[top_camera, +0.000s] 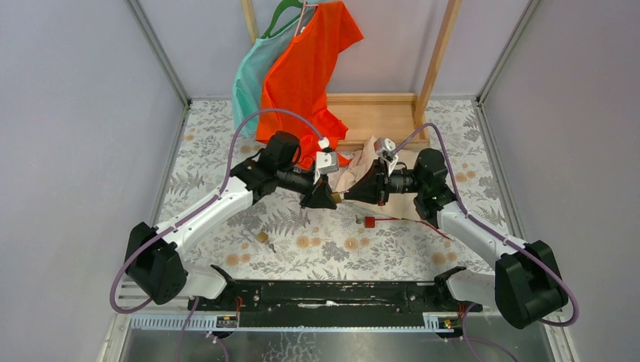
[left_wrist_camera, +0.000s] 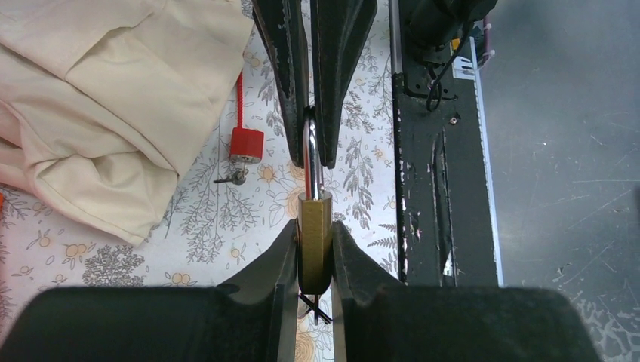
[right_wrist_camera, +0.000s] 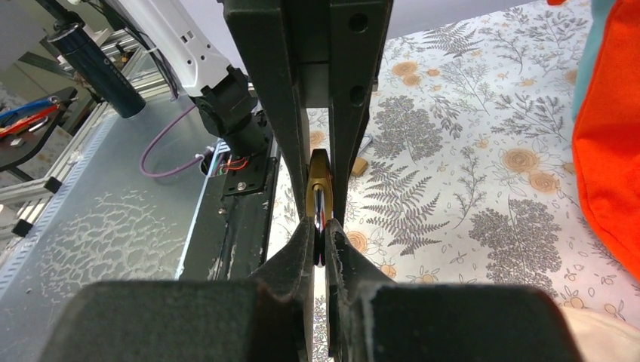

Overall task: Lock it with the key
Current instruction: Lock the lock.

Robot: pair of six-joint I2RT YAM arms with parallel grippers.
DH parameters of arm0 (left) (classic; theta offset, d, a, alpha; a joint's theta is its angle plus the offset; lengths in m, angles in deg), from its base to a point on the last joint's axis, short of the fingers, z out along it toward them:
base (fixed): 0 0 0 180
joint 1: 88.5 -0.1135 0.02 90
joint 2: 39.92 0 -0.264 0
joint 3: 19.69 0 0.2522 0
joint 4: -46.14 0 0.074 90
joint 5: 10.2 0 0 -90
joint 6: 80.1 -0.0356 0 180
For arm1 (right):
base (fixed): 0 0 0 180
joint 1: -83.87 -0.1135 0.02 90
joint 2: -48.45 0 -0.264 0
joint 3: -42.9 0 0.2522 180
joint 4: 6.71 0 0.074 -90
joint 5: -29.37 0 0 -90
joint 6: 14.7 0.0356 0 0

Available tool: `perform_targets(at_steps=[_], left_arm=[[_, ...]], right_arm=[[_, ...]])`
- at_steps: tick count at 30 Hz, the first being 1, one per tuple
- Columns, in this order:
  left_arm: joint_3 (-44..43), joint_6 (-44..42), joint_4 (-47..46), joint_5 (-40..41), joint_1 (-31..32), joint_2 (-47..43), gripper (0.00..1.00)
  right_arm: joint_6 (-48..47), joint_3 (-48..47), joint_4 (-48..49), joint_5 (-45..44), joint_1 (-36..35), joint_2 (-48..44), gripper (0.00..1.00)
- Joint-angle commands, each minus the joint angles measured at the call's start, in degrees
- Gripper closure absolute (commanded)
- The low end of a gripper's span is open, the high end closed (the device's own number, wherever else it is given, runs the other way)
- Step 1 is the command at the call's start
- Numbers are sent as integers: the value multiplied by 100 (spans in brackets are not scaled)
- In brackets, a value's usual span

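A brass padlock (left_wrist_camera: 314,222) hangs in the air over the middle of the table, between both grippers. My left gripper (left_wrist_camera: 315,235) is shut on its brass body (top_camera: 337,198). My right gripper (right_wrist_camera: 320,230) faces it and is shut on the silver shackle (left_wrist_camera: 312,162). In the right wrist view the brass body (right_wrist_camera: 319,177) shows just beyond my fingertips, between the left gripper's fingers. A key sticks out of this padlock's underside. A small key (left_wrist_camera: 230,179) sticks out of a red padlock (left_wrist_camera: 246,143) lying on the table.
The red padlock (top_camera: 370,222) trails a red cord. A small brass piece (top_camera: 262,237) lies left of centre. A cream cloth (left_wrist_camera: 113,113) is heaped behind the grippers. Orange (top_camera: 309,68) and teal (top_camera: 253,75) shirts hang from a wooden rack (top_camera: 377,113).
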Motion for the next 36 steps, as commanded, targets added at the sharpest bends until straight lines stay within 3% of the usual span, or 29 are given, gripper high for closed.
perform_targets(at_steps=[1, 9, 27, 36], left_arm=[[-57, -46, -738, -932, 212, 37, 100], [-81, -79, -668, -1136, 212, 6, 100], [-88, -302, -668, -203, 220, -118, 100], [-209, -270, -665, -185, 273, -66, 100]], right_arm=[[-207, 15, 292, -427, -270, 104, 100], [-1363, -162, -813, -329, -281, 93, 100], [-463, 39, 104, -343, -444, 231, 100], [-287, 101, 422, -474, -709, 395, 100]])
